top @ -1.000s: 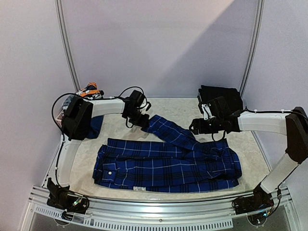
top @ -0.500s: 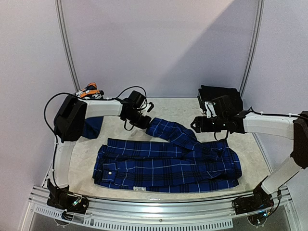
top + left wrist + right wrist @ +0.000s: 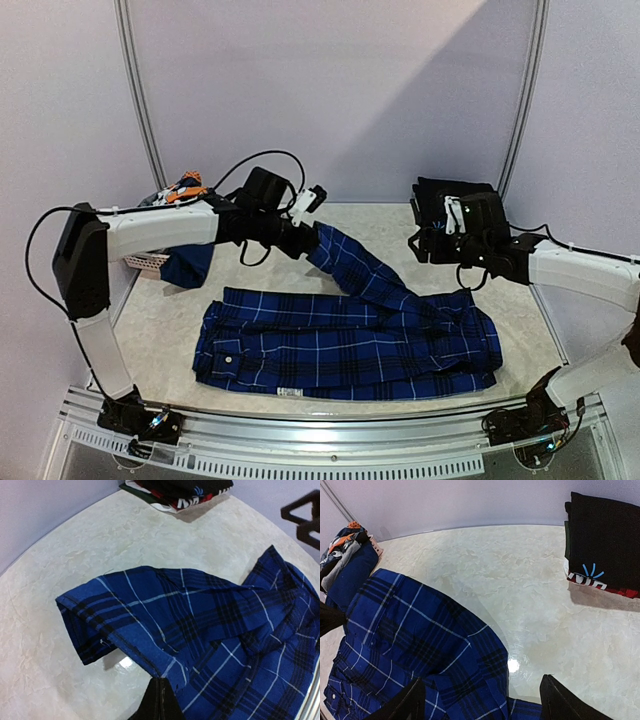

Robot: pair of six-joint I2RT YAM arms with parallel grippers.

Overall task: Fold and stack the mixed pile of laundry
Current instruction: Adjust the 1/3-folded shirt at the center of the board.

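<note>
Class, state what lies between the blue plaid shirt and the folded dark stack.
Only bare tabletop separates the blue plaid shirt from the folded dark stack, clearest in the right wrist view.

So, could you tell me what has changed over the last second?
The left end effector closed on the sleeve of the blue plaid shirt and lifted its end slightly. The right end effector, open, drew back toward the folded dark stack. The shirt's body and that stack stayed put.
</note>
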